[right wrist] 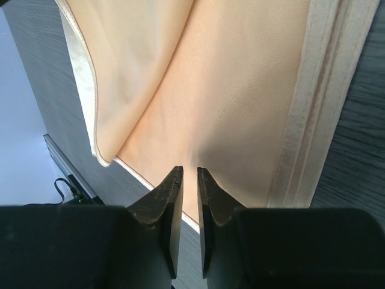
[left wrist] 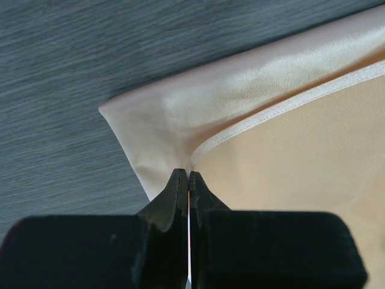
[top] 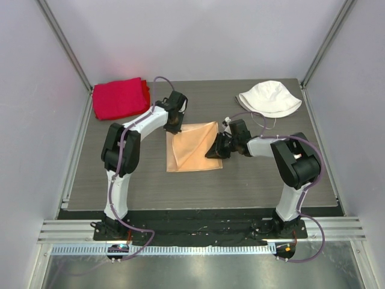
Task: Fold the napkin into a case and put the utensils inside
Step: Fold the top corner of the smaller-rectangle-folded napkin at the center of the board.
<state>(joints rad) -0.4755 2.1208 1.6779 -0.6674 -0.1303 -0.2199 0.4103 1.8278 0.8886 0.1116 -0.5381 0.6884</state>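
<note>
A: Nearest first. Right fingers (right wrist: 163, 201)?
B: They sit at the right edge of the napkin (top: 192, 147), low over the desk (top: 258, 180). In the wrist view the tips are over the peach cloth with a thin slit between them. Cannot tell whether cloth is pinched in that slit.

A: Napkin position?
B: Mid-desk, between the two arms. It is peach satin and lies mostly flat. One layer laps over another, with a diagonal crease running from the far-right corner toward the near left.

A: Left fingers (left wrist: 171, 198)?
B: At the napkin's far-left corner. They are pressed together and clamped on the hem, and the cloth puckers where it enters the tips.

A: Farther back?
B: A folded red cloth (top: 120, 98) is in the far-left corner of the desk, well apart from the napkin. A white hat (top: 269, 98) is at far right, crown up, also apart from the napkin.
</note>
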